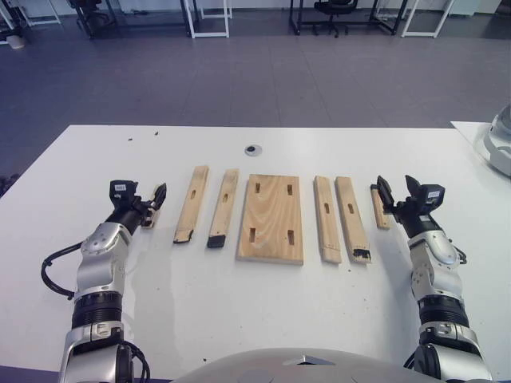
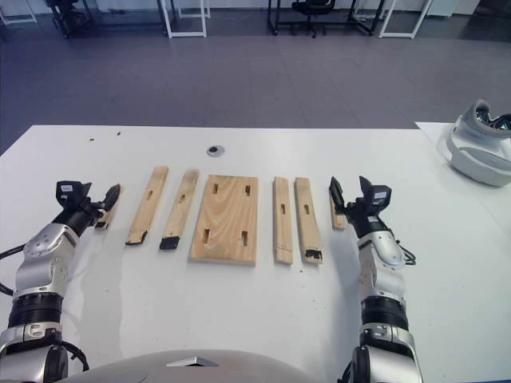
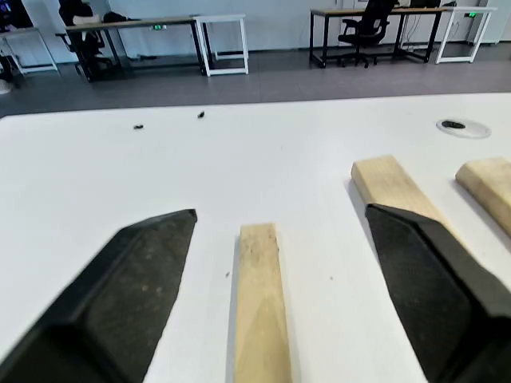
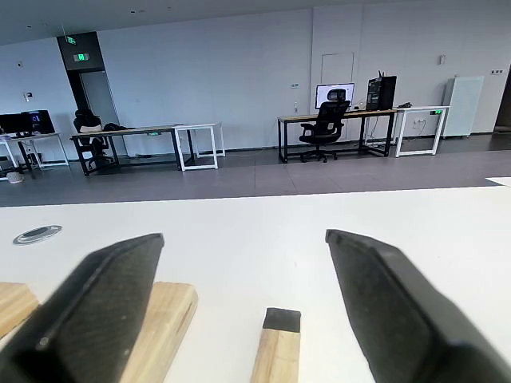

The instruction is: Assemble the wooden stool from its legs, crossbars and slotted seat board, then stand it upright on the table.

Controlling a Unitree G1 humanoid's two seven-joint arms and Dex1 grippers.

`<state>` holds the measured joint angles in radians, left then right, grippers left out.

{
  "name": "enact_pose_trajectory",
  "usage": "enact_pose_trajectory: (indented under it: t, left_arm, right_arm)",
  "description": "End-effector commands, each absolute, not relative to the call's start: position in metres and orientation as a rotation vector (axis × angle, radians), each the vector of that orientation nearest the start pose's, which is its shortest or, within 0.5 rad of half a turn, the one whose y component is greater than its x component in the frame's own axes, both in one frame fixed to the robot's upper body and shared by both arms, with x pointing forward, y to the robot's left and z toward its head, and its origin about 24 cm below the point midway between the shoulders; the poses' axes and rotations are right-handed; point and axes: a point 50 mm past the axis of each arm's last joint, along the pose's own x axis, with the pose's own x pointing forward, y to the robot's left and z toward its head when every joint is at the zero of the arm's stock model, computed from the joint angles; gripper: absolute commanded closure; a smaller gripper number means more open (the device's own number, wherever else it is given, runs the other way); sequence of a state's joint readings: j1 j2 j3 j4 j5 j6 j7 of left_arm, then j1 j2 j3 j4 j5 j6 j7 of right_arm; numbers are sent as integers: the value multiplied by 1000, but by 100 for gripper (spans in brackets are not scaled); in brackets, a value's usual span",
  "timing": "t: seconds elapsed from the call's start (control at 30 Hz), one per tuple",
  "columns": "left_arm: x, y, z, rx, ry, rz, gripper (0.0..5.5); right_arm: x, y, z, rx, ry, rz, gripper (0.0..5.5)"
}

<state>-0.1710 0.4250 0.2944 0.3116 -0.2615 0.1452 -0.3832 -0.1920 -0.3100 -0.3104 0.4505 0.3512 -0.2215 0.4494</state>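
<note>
The slotted seat board [image 1: 270, 218] lies flat at the table's middle. Two legs [image 1: 192, 203] [image 1: 224, 206] lie to its left, two more [image 1: 326, 207] [image 1: 351, 207] to its right. A short crossbar [image 1: 149, 217] lies at the far left. My left gripper [image 1: 152, 199] stands open just over its near end, and the bar [image 3: 259, 311] runs between the two fingers. Another short crossbar [image 1: 380, 209] lies at the far right. My right gripper [image 1: 398, 190] is open beside it, and the bar's dark-tipped end [image 4: 277, 351] sits low between the fingers.
A round cable grommet [image 1: 254, 149] sits in the table behind the seat board. A white headset [image 2: 483, 144] rests on a neighbouring table at the right. Bare tabletop [image 1: 263, 319] stretches in front of the parts.
</note>
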Motion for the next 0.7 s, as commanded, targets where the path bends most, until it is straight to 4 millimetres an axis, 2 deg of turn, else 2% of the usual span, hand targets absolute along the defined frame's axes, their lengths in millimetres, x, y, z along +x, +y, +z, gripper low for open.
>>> enact_pose_trajectory:
  t: [0.03,0.07,0.2,0.33,0.57,0.63,0.7]
  left_arm:
    - [268,296,39,65,280,-25,159]
    - [267,297,35,65,312,-23,159]
    - [260,297,20,37,415,-29,220]
    - [255,298,15,-14,464,-30,277]
    - [248,303,10,40,544,-26,398]
    - [255,304,20,59,482,-16,422]
    - [273,293,52,51,268,-63,422]
  right_arm:
    - [272,-270,46,60,-91,78,170]
    - [272,-270,46,57,-89,76,170]
    - [272,-270,44,54,-84,70,170]
    - [272,-269,44,52,-81,67,170]
    - [272,-269,43,37,-69,64,170]
    - [276,-265,44,10,-45,93,170]
    - [286,-249,61,47,-80,178,170]
